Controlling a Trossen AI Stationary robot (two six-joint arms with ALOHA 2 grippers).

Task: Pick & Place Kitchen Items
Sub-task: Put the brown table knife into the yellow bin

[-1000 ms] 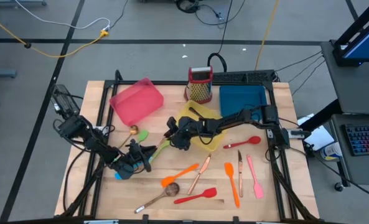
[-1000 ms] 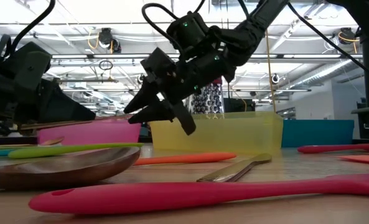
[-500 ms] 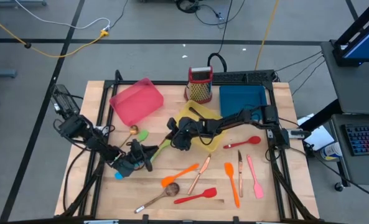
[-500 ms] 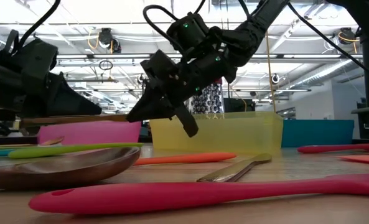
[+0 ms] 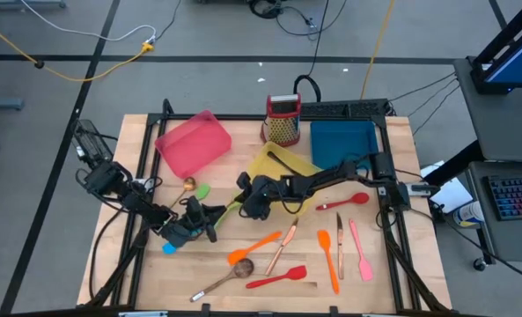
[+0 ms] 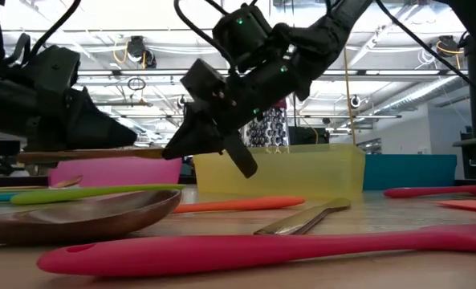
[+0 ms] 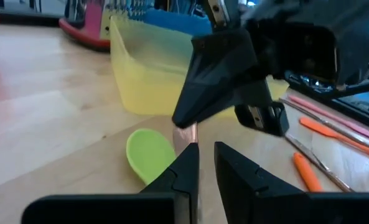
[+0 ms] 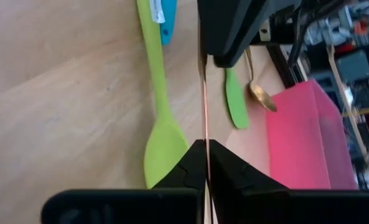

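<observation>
Both end effectors meet above the middle of the tabletop (image 5: 137, 264), each gripping an opposite end of one copper-coloured utensil (image 8: 205, 93), a thin piece seen edge-on whose exact type cannot be told. The left end effector (image 5: 209, 217) reaches in from the left side and has its fingers clamped on one end of the piece; the left wrist view shows the copper strip caught between the two dark fingers (image 7: 183, 171). The right end effector (image 5: 245, 201) comes from the right side, its fingers fully closed on the other end, as the right wrist view confirms (the strip runs straight out from between its fingertips toward the other arm). In the low view the utensil is held level, clear of the wood, in front of the pink tray (image 6: 318, 168). Beneath the handover point lies a green spoon (image 8: 162, 134), with a second green utensil (image 8: 235, 99) and a gold-coloured spoon (image 8: 259, 93) near the pink tray (image 5: 192, 143). The blue tray (image 5: 342, 141) and the box grater (image 5: 283, 121) stand at the far edge. Toward the near edge lie an orange spatula (image 5: 253, 247), a red spatula (image 5: 278, 278), a brownish spoon (image 5: 230, 275), a red spoon (image 5: 346, 202) and a pink spatula (image 5: 360, 250), all flat on the wood.
</observation>
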